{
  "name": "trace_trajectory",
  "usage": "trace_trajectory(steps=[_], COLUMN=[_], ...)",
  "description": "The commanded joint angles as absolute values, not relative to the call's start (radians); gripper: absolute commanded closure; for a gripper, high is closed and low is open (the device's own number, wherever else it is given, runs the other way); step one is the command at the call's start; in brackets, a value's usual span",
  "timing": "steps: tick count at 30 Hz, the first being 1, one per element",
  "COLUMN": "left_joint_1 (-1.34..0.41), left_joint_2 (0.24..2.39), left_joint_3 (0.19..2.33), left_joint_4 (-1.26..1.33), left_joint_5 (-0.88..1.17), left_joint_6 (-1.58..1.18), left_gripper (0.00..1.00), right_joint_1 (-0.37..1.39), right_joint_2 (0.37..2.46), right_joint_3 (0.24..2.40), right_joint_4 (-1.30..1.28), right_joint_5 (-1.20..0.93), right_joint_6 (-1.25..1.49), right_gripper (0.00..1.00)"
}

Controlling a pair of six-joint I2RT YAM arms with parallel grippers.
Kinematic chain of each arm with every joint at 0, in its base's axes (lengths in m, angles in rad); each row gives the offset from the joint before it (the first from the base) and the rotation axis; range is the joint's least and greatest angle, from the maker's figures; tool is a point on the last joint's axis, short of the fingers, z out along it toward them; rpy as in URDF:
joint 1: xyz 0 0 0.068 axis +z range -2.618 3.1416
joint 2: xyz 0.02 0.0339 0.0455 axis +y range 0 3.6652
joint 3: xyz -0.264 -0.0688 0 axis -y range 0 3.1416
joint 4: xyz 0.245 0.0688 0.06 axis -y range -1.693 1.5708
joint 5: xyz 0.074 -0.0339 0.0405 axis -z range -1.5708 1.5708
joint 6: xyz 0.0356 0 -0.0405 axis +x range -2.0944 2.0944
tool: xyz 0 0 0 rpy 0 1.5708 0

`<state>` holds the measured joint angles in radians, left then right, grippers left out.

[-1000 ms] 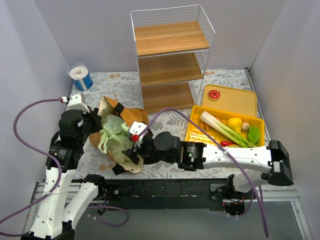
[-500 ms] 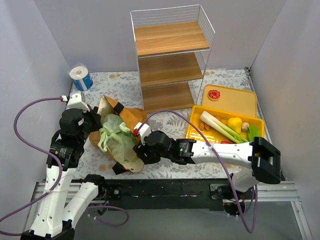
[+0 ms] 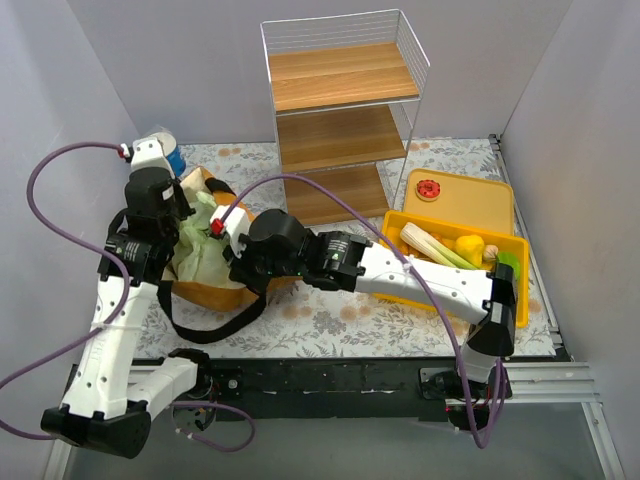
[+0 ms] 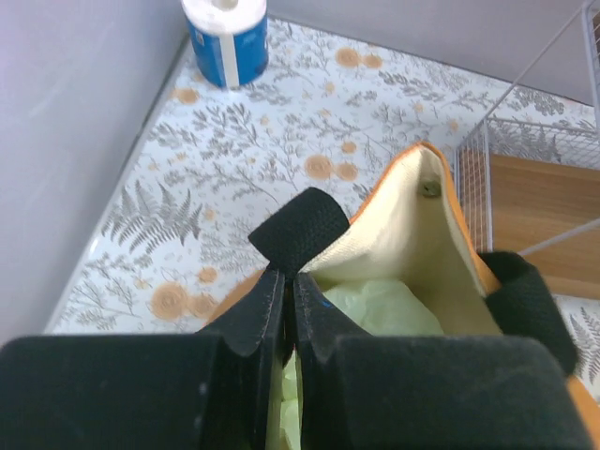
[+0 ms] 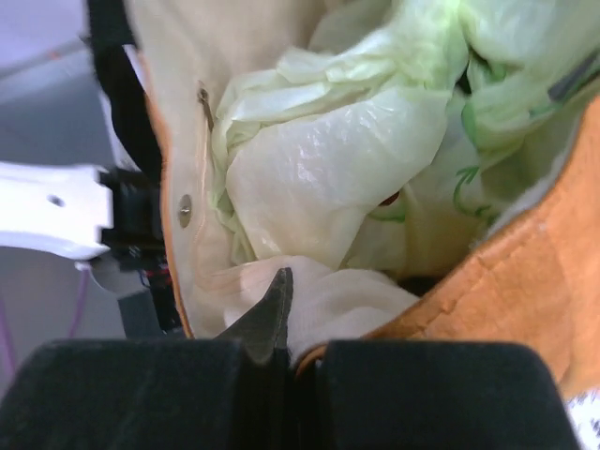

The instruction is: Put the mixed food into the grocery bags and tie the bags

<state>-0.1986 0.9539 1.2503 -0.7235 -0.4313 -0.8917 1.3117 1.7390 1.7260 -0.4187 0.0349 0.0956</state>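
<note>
One brown bag [image 4: 403,234], one pale-green plastic bag [image 5: 328,159], one yellow tray [image 3: 522,285], one wire rack [image 3: 340,120], one paper roll [image 4: 225,37].

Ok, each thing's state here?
Brown fabric bag with cream lining: mouth open, gripped at two edges.
Crinkly pale-green plastic bag: crumpled inside the brown bag.
Yellow plastic tray: loaded, long white-green leek on top.
Left jaws: shut on the black strap.
Right jaws: shut on the brown bag's rim.

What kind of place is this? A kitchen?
Probably a robot practice booth, not a real kitchen: plain walls box in one small table with a wire shelf and a yellow tray.
</note>
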Motion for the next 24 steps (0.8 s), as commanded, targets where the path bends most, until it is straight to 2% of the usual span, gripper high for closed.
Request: trace_trajectory(steps=[1,9,13,21,22,23,24], left_joint_1=[-0.199,-0.199,-0.201,-0.201,-0.201,-0.201,-0.201], left_joint_2=[0.971,1.066,1.124,1.121,1.117,1.105,1.092], left_joint_3=[1.374,1.18,1.146,1.19,1.19,1.187,1.178], left_joint_4=[-0.555,-0.505,-0.48,-0.433,-0.433,-0.433,-0.433], left_joint_5=[-0.479,-0.276,-0.221,-0.083,-0.078,-0.075,-0.072], left_joint_6=[-0.79,-0.816,-0.853,-0.847,-0.845,-0.845,-0.844], left_gripper=[1.0,1.0,1.0,1.0,0.93,0.69,0.61], right_joint_1=[1.255,1.046,1.017,1.012,1.011,1.011,1.011], right_joint_2=[1.621,1.523,1.488,1.47,1.467,1.463,1.459], right_joint_3=[1.849,1.383,1.316,1.356,1.358,1.359,1.358], right_joint_4=[-0.215,-0.028,-0.014,-0.051,-0.054,-0.058,-0.063], right_joint_5=[0.051,0.029,0.08,0.1,0.097,0.097,0.095], right_joint_6=[0.038,0.282,0.313,0.298,0.295,0.293,0.293], right_gripper=[0.99,0.99,0.99,0.99,0.96,0.83,0.75])
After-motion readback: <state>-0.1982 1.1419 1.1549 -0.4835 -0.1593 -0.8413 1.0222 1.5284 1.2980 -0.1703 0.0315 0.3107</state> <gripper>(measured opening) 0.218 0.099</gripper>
